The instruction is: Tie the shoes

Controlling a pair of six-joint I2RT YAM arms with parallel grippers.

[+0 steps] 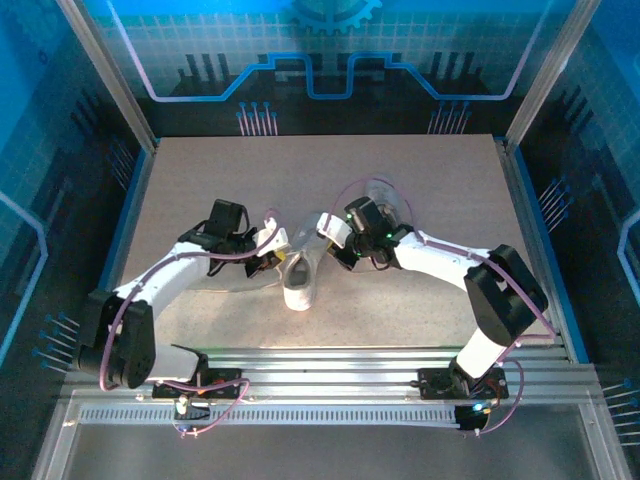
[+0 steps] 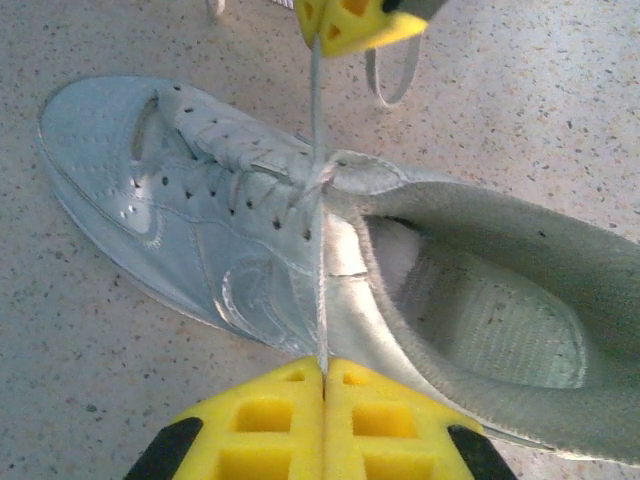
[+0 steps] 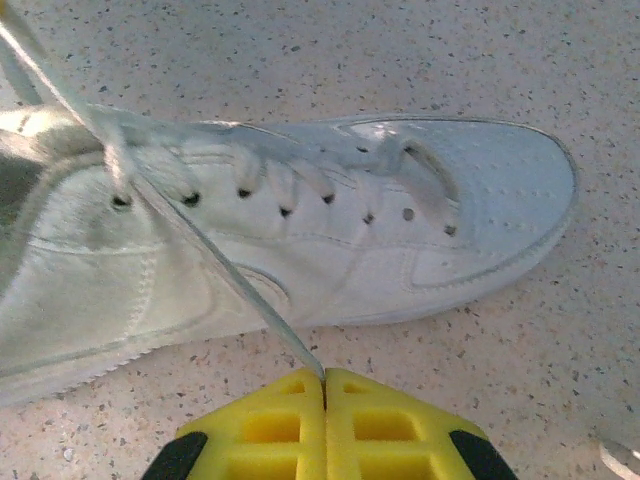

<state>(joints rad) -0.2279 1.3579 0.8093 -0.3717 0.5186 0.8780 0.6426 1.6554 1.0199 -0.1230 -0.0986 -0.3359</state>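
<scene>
My left pincer (image 2: 323, 372) is clamped on one lace (image 2: 321, 300) end and my right pincer (image 3: 324, 378) on the other. Both ends run taut to the shoe (image 2: 200, 220), mid-table (image 1: 420, 310).

Risk: an uneven pull drags the unanchored shoe or slips the lace free.

What looks like the second shoe (image 1: 395, 195) crowds my right arm.

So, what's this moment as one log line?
left hand: shut on lace | right hand: shut on other lace | shoe: on table

Shoe (image 2: 200, 230) white, perforated toe; lace (image 2: 316, 110) pale; left gripper (image 2: 323, 372), right gripper (image 3: 324, 378) yellow; table (image 2: 520, 100) speckled.
</scene>
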